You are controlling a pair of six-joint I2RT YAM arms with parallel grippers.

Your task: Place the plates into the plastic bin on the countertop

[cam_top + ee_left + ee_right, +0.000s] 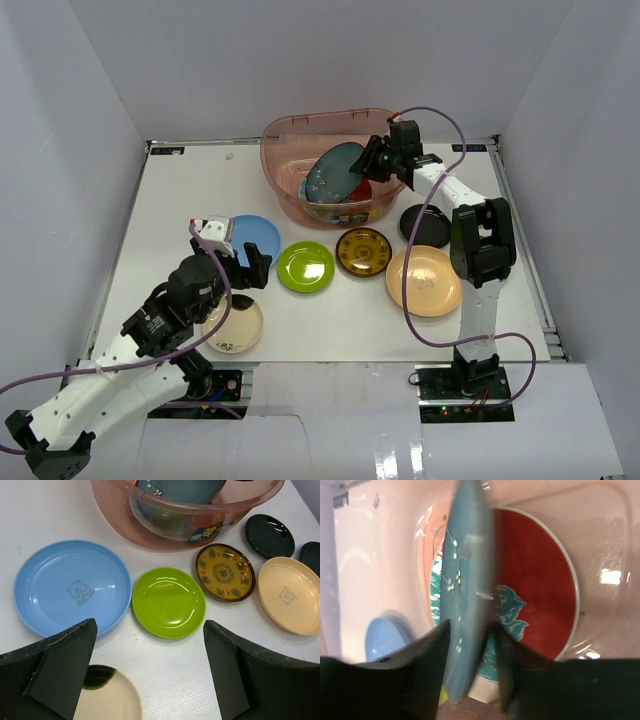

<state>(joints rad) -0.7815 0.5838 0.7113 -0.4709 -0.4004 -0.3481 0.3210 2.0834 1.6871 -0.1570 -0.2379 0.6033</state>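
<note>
Nine plates: seven lie flat on the white countertop [180, 200], namely light blue [258, 235], lime green [305, 267], amber-gold [363, 251], two black [425, 225], peach [423, 281] and, nearest, cream [232, 325]. Two are in the plastic bin [275, 135] at the far side: the red patterned one [540, 580] and the dark teal one [333, 172], tilted, its edge between the right gripper's opening fingers. The left gripper [150, 627] hangs spread, holding nothing. White walls [80, 120] surround the table

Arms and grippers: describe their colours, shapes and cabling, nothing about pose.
The left arm and right arm have white links and black joint housings. The left gripper and right gripper have black, broad, wedge-shaped matte fingers. A loose purple cable trails along each arm.
</note>
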